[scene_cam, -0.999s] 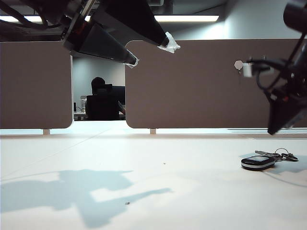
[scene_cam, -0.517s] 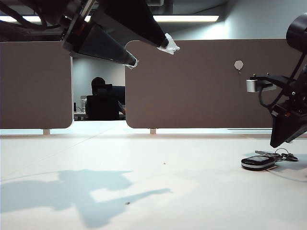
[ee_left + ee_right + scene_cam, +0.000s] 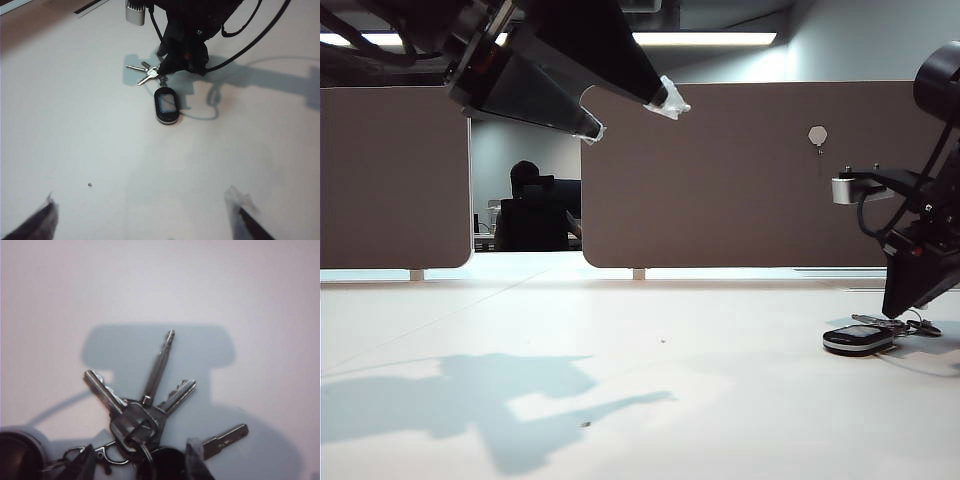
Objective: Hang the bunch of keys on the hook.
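Right gripper [image 3: 137, 462] lowered, jaws astride bunch of keys [image 3: 142, 415]

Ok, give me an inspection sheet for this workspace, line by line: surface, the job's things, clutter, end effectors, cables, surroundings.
Surface: white table, bare but for the keys, one small dark speck and arm shadows.
Job's things: bunch of keys lying flat on the table's right side, keys fanned out, black fob at one end; hook on the brown panel, nothing on it.
Clutter: nothing seen.
End effectors: left end effector high at upper left, jaws wide open and empty; right end effector low over the key ring, fingers straddling it, not closed.
Cables: black cables looping off the right arm above the table.
Surroundings: seated person beyond the panel gap; ceiling lights on.
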Motion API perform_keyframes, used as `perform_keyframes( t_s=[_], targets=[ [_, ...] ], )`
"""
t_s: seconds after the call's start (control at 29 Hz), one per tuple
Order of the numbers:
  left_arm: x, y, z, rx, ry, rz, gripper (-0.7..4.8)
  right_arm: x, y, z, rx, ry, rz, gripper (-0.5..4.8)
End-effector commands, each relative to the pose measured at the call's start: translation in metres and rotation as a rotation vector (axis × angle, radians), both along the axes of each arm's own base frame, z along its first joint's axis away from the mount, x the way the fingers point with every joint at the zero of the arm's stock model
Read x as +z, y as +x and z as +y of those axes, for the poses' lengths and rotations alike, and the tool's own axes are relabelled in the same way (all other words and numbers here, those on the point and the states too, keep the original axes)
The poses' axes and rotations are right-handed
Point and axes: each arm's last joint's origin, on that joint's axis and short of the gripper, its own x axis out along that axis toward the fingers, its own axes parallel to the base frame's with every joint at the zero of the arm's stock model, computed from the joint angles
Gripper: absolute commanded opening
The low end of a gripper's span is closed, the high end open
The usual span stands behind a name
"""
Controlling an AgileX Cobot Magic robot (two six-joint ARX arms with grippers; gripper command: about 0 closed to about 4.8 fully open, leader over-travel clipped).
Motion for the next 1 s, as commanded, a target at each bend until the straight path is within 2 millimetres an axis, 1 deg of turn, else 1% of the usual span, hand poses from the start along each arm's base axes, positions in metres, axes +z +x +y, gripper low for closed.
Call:
perform_keyframes(
  t_s=[0.03,0.07,0.17,0.48,0.59,0.65,1.0],
  targets=[
    [0.002,0.000,0.000,0.000,-0.002,-0.009,4.79,0.000,0.001,-0.002,-0.005,-0.002,0.001,1.79],
    [0.002,0.000,0.000,0.000,-0.002,-0.009,4.79,-0.001,0.001,-0.002,-0.005,-0.003,0.006,1.20],
    [0.002,0.000,0.000,0.000,-0.002,-0.009,4.79,-0.001,0.000,-0.003,-0.008,-0.004,0.016,-0.02],
    [0.002,0.000,0.000,0.000,-0.002,-0.009,4.79,0.000,0.000,-0.004,-0.003,-0.001,0.012,-0.07],
    [0.002,0.000,0.000,0.000,-0.002,-0.009,4.79,0.009,0.002,-0.003,0.000,0.005,-0.009,-0.07],
    [0.002,0.000,0.000,0.000,-0.002,-0.009,4.79,0.021,0.004,-0.003,-0.001,0.016,-0.052,-0.07],
    [0.002,0.000,0.000,-0.003,-0.003,-0.020,4.79,0.096,0.011,0.000,0.016,0.108,-0.284,-0.07]
  ],
)
